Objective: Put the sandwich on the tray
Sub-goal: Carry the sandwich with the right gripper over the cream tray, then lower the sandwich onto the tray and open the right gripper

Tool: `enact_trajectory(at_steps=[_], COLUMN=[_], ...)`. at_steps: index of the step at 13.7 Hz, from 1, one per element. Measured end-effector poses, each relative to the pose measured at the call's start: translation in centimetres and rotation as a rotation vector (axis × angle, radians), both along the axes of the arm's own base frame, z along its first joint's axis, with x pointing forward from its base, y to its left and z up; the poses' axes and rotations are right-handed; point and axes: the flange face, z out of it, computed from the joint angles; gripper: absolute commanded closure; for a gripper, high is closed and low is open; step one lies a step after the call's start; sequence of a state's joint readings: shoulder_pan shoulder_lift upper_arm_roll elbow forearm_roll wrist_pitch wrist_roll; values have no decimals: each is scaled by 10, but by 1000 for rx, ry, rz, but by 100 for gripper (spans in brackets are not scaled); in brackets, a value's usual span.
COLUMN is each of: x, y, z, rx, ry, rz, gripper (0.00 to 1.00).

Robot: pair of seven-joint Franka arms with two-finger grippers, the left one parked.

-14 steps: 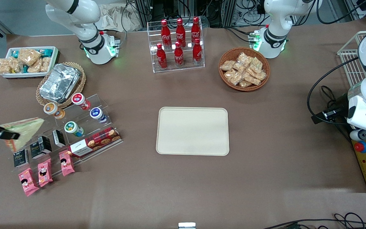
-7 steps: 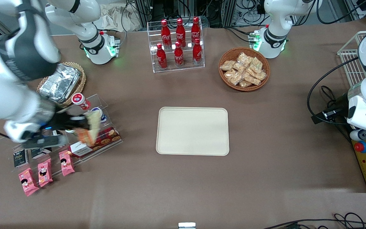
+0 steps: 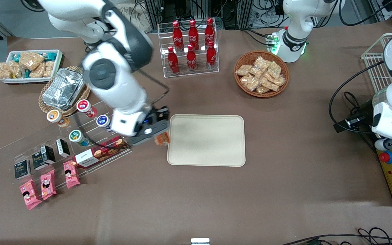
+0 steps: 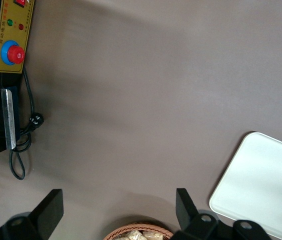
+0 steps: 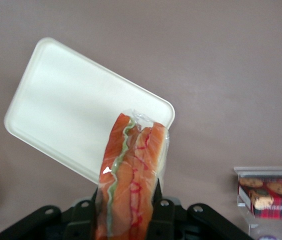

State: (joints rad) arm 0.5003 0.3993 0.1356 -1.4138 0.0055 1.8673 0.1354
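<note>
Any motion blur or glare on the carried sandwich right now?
Front view: the clear-wrapped wedge sandwich is smeared by motion at the cream rectangular tray's edge, under the right gripper. Right wrist view: sandwich sharp, one small white glint on its wrap; the gripper is shut on it.

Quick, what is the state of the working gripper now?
Right gripper: shut on the sandwich, at the edge of the tray toward the working arm's end.

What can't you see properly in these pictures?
- Sandwich: in the wrist view its lower end is cut off by the edge; in the front view the arm hides most of it.
- Claw, at the tray edge: its grip is hidden there.
</note>
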Motion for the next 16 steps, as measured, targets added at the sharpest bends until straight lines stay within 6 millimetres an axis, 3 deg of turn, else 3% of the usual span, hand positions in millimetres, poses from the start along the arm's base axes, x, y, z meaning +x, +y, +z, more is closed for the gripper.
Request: enact_trajectory(at_steps=[3,8,11,13,16], x=[-27,-9,-4,-9,-25], y=[50,65,85,101,122], z=[-25,-75,-122,-149,-173], rx=[-87,-55,-74,-126,-195], ry=[-64,-118,-191,-258,-309], rz=[196,377,458,554,662], gripper=[62,61,62,62,62])
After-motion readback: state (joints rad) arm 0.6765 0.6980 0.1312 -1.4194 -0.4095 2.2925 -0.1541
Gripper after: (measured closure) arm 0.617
